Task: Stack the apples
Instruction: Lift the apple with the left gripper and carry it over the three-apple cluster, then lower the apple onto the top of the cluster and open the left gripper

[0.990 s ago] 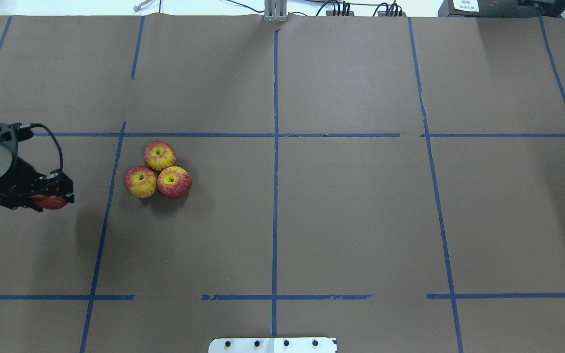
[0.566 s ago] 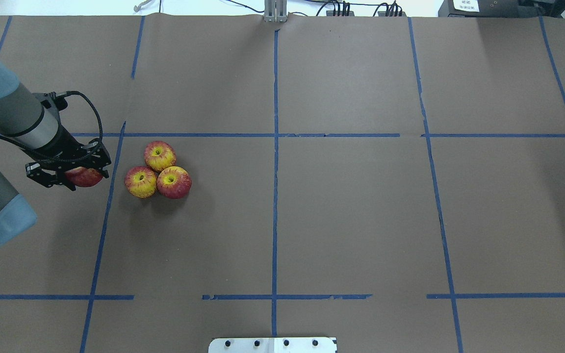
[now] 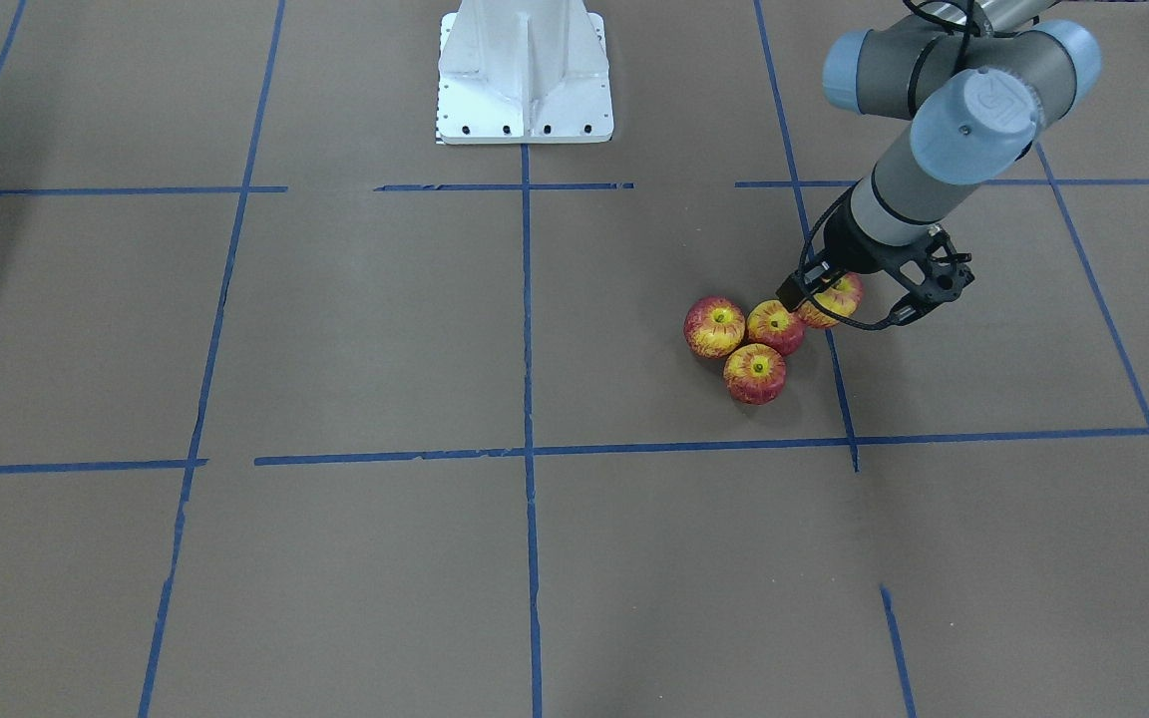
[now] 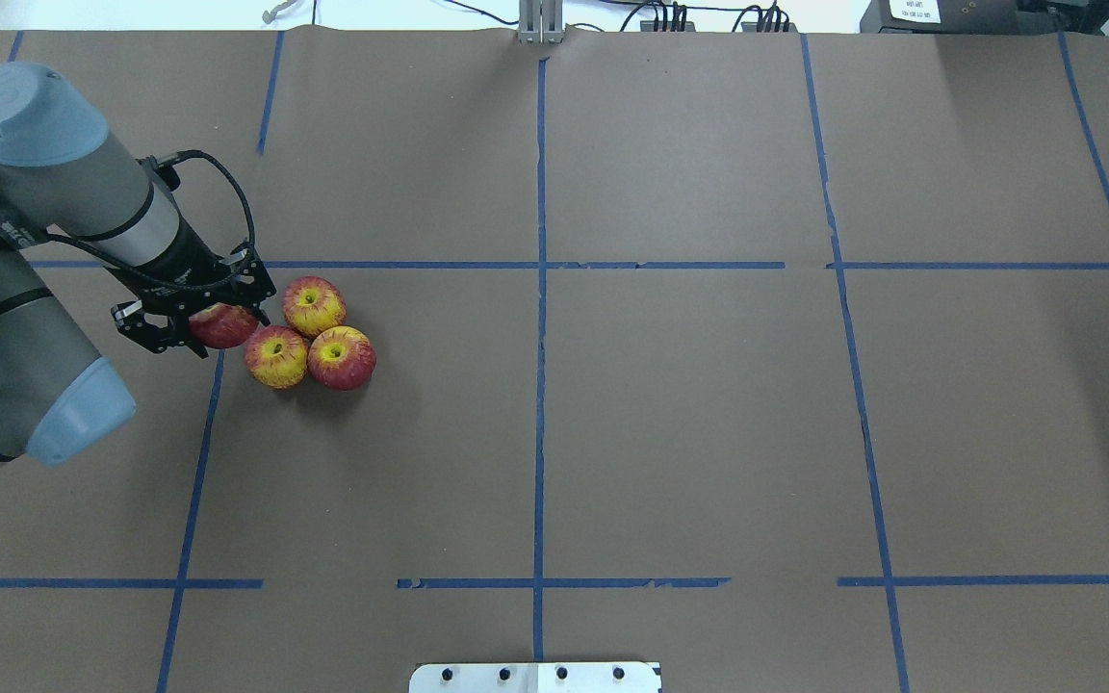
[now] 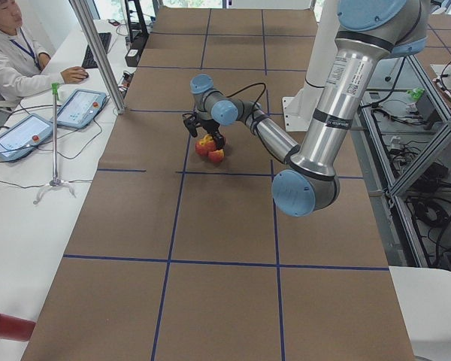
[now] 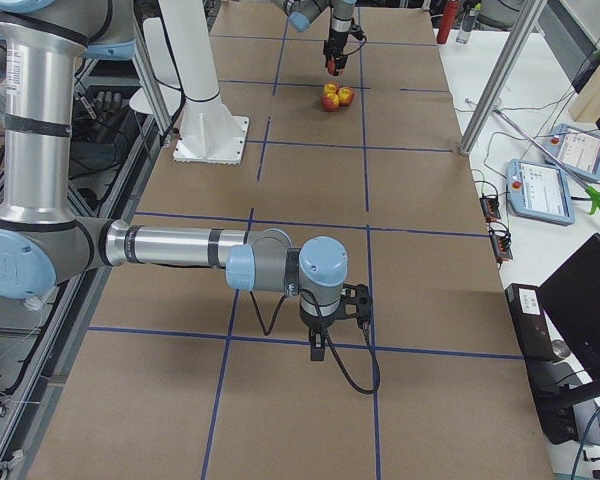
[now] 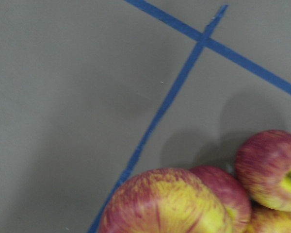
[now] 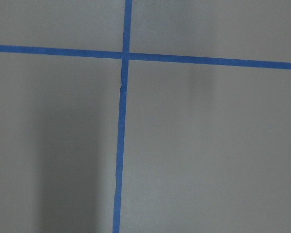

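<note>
Left gripper: we see the left gripper [image 4: 219,322] pinching one apple, its fingers spread only as wide as the fruit.
Held apple: the held apple [image 4: 224,327] sits over a blue tape line [image 4: 208,423], just beside the cluster on the side towards the worktop's left end.
Cluster: the rear apple [image 4: 314,306], front-left apple [image 4: 276,356] and front-right apple [image 4: 342,357] touch in a triangle on the brown paper [image 4: 709,385], towards the left end and about midway between the near and far edges.
Looks: all are red streaked with yellow; the resting three show yellow dimples facing up.
Views: overhead hides height, but the right-end view shows the held apple raised above the cluster, probably clear of it, though small there. The left wrist view shows its streaked skin large, with three others to its right.
Right gripper: the right gripper [image 6: 320,345] shows only from the right end; it is wide open.
</note>
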`<state>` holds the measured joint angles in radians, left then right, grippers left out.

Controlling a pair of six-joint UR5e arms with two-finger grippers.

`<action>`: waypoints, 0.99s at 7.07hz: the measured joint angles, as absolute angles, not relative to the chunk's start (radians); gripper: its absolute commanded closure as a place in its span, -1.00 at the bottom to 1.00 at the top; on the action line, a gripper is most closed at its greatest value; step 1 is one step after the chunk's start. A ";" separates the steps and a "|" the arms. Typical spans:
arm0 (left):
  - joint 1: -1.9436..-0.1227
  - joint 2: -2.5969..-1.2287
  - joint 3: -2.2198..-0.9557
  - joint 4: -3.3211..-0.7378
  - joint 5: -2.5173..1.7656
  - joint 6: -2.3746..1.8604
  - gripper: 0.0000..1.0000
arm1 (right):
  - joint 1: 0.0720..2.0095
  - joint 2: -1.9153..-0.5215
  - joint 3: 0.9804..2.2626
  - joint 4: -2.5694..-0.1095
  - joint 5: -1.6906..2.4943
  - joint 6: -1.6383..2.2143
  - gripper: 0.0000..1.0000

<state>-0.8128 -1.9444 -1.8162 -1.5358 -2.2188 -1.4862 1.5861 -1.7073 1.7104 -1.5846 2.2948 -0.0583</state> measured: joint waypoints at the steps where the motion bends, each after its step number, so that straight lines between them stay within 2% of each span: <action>1: -0.796 -1.974 -1.791 -1.537 -2.191 -1.513 1.00 | 1.586 -1.707 1.710 -1.585 2.295 -0.058 -1.00; 5: -0.763 -2.033 -1.751 -1.542 -2.163 -1.565 1.00 | 1.586 -1.707 1.710 -1.585 2.295 -0.058 -1.00; 6: -0.762 -2.041 -1.736 -1.545 -2.163 -1.566 0.93 | 1.586 -1.707 1.710 -1.585 2.295 -0.058 -1.00; 7: -0.761 -2.044 -1.727 -1.547 -2.163 -1.566 0.73 | 1.586 -1.707 1.710 -1.585 2.295 -0.058 -1.00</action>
<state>-0.7612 -2.0438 -1.7272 -1.5470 -2.1629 -1.5661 1.5861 -1.7073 1.7104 -1.5846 2.2948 -0.0583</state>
